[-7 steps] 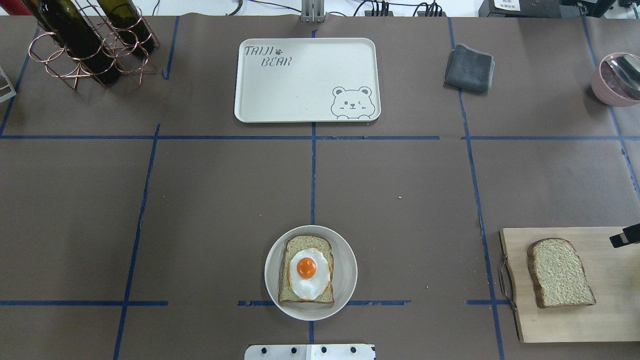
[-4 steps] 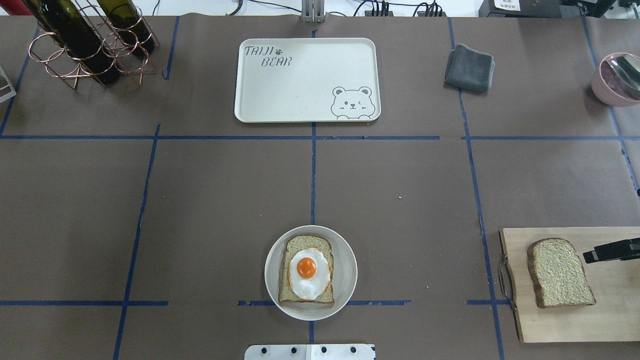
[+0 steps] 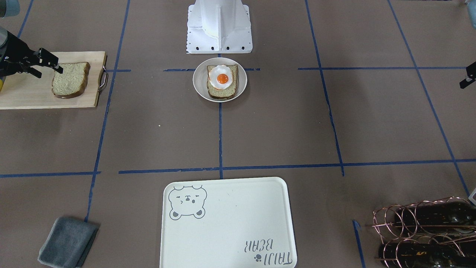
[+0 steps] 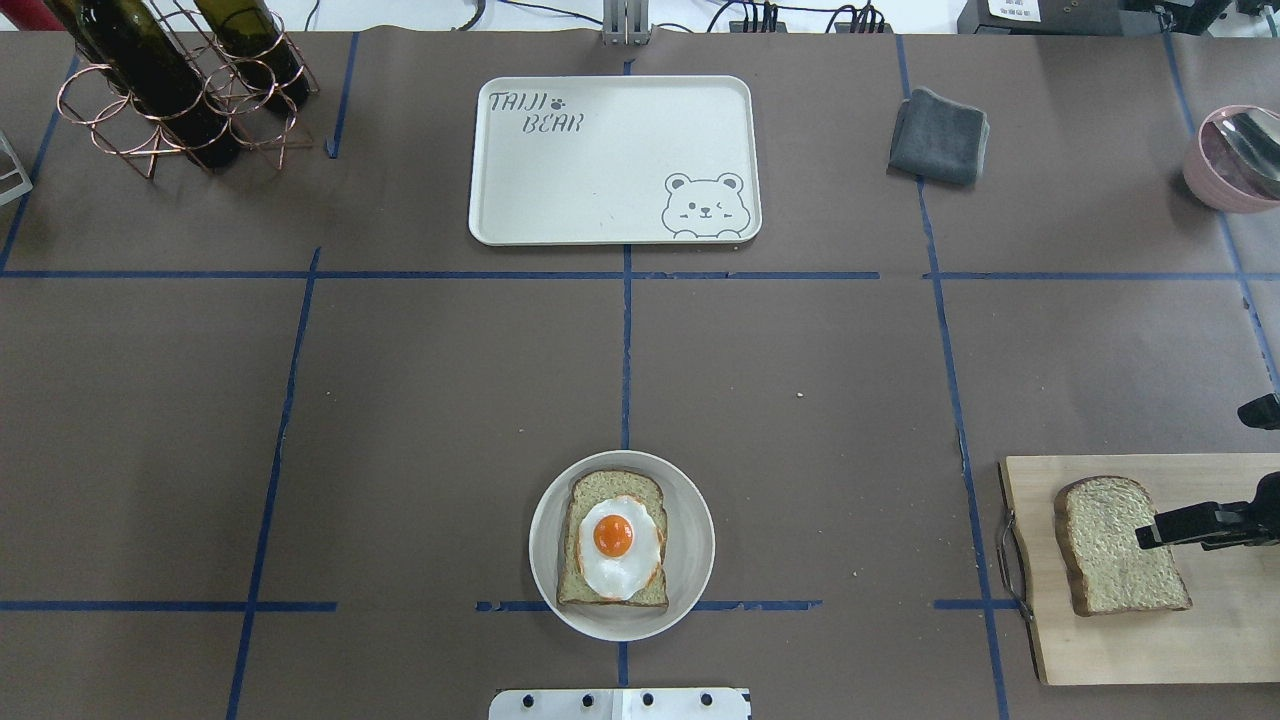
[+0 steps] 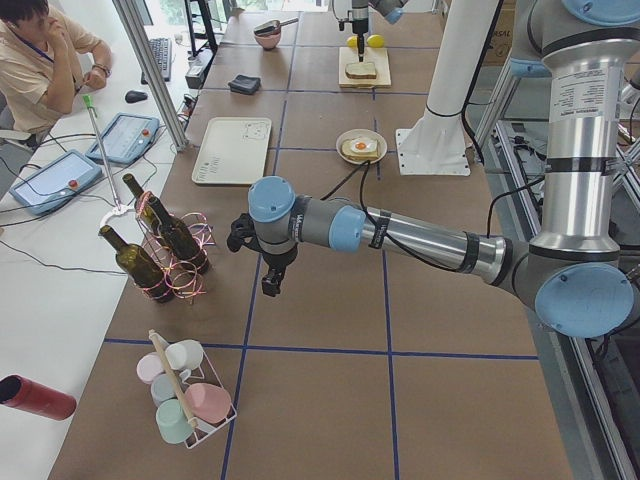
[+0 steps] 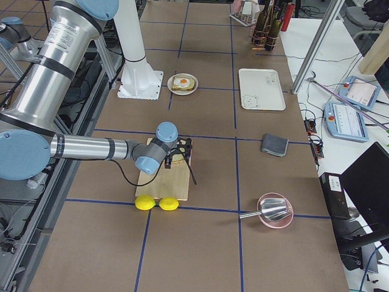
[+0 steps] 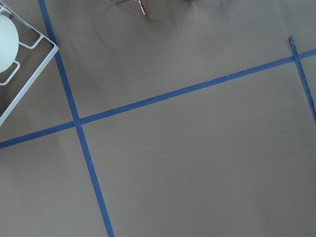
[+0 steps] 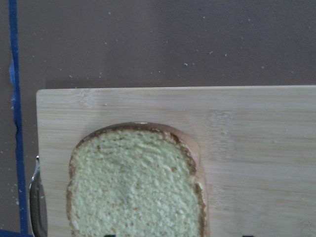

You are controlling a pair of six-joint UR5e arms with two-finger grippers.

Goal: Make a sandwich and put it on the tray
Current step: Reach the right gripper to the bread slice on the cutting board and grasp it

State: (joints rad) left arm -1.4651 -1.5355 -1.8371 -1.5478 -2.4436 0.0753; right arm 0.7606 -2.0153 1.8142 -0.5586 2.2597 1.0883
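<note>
One slice short of a sandwich (image 4: 613,540), now hangs over the bread slice (image 4: 1105,545), newly in from 3 o'clock, right gripper (image 4: 1178,527) jaws wide, empty; left gripper (image 5: 268,288) open and empty.

The overhead view looks forward and down from behind the robot, with the tray (image 4: 610,160) at upper centre and the plate (image 4: 690,560) at lower centre. The front-facing view looks steeply back from across the table, so the tray sits at the bottom and the robot's base (image 3: 219,26) at the top. The two side views look along the table from its ends. The left wrist view hangs high over the bare taped table (image 7: 197,163). The right wrist view sits close above the bread slice (image 8: 133,187) on the cutting board (image 8: 256,148).
</note>
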